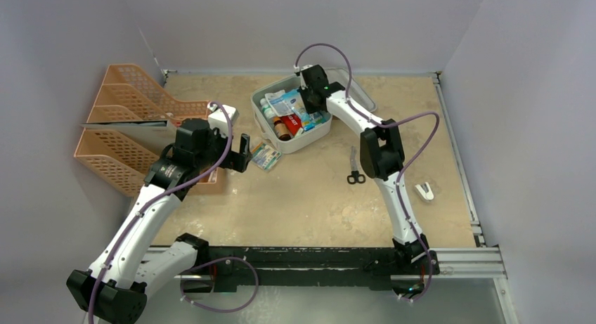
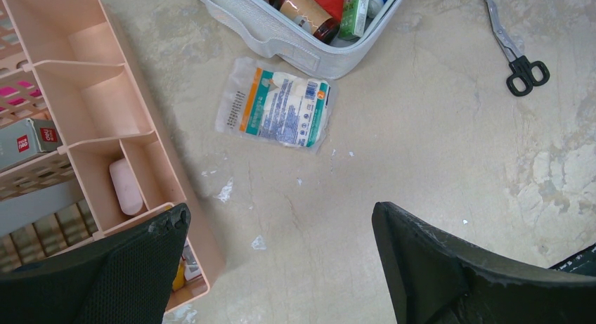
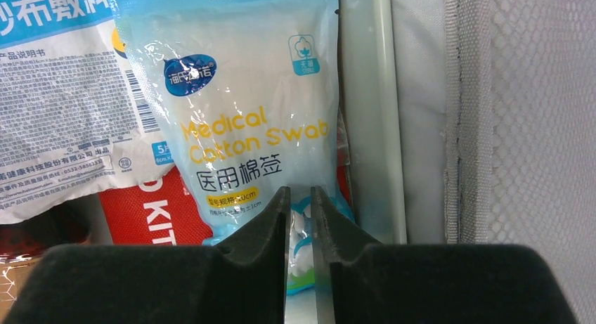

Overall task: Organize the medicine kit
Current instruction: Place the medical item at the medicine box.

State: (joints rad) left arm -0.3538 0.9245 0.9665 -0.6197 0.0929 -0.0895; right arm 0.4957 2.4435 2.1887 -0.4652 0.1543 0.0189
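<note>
Sitting open on the worktop [image 1: 302, 197], trays [image 1: 123, 79] to its left, the medicine kit [image 1: 309, 138] looks light and soft-walled; I'd take its firmer zipped rim. Inside it the right hand [image 3: 300, 197] is nearly shut over a cotton swab bag [image 3: 246, 92]; just left of the kit, the left hand [image 2: 281, 215] gapes wide.

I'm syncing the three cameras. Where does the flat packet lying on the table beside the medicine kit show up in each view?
Top external: packet left of centre, off the medicine kit's near-left corner.
Left wrist: packet upper centre, just below the kit.
Right wrist: not in it; cotton swab bag instead.
Shared landmark: the medicine kit.
</note>
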